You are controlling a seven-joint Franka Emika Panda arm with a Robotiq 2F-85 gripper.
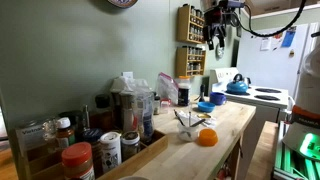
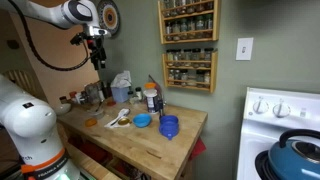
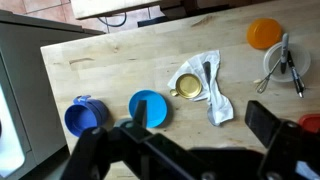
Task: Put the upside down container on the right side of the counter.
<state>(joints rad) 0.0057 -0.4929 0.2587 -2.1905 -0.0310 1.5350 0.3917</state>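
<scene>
Well, hovering the gripper (image 1: 213,42) at upper right, fingers spread wide and empty; seemingly needing to reach down-left for the container (image 1: 138,108), standing upright mid-frame.

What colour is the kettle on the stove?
Blue; the kettle shows best in an exterior view.

Little lettering beyond 'FRANKA' on the robot arm can be read in any view. The spice jars (image 2: 187,22) in the wall rack (image 2: 162,45) carry labels, but they are far too small to make out. A jar (image 1: 110,148) at the near end of the counter (image 1: 228,124) has a white label (only dark smudges on it, perhaps print), and nothing on it resolves into words.
</scene>
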